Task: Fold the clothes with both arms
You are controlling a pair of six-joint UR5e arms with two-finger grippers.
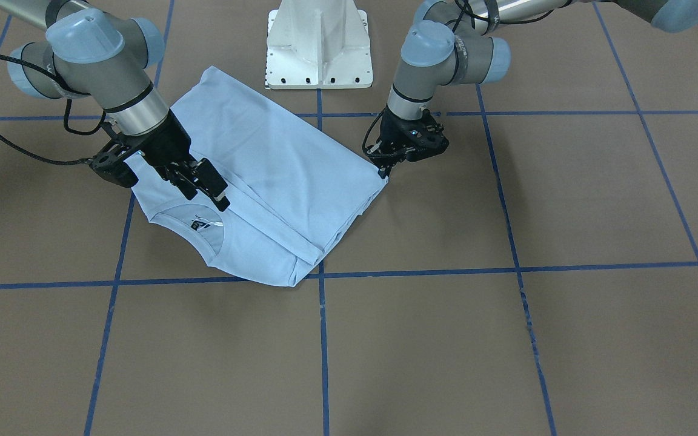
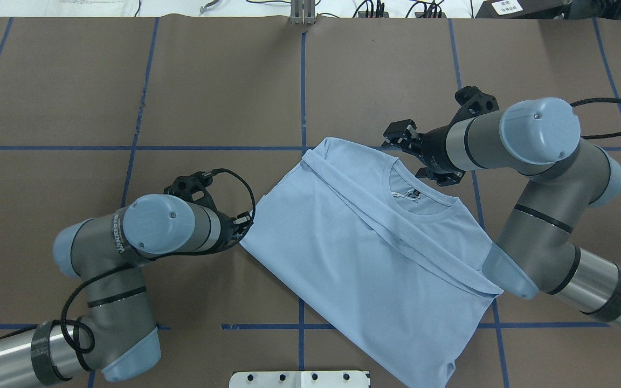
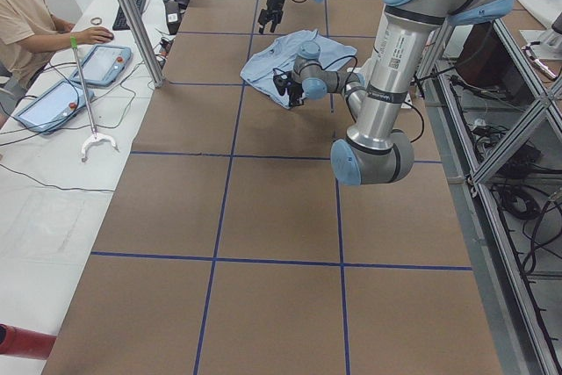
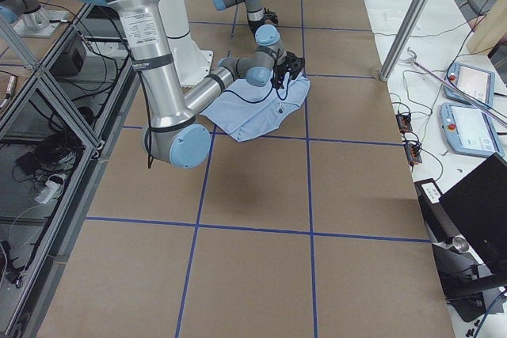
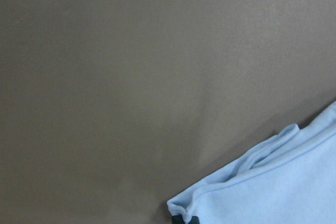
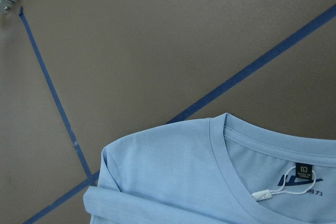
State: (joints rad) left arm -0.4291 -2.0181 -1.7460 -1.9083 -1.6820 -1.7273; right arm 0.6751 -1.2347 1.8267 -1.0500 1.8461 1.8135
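The light blue T-shirt (image 1: 276, 163) lies folded lengthwise on the brown table, collar and dark neck label (image 1: 194, 225) facing up. My left gripper (image 1: 383, 166) is low at the shirt's hem corner; in the left wrist view a dark fingertip (image 5: 182, 219) sits on that corner of the cloth (image 5: 283, 182), so it looks shut on it. My right gripper (image 1: 203, 192) hovers open just above the shoulder beside the collar. From overhead, the left gripper (image 2: 243, 226) meets the shirt's (image 2: 353, 242) left corner and the right gripper (image 2: 414, 156) is at the collar end.
The white pedestal base (image 1: 319, 45) stands just behind the shirt. Blue tape lines (image 1: 323, 339) grid the brown table. A person (image 3: 26, 15) sits at a side desk with tablets (image 3: 110, 63), beyond a metal post (image 3: 132, 19).
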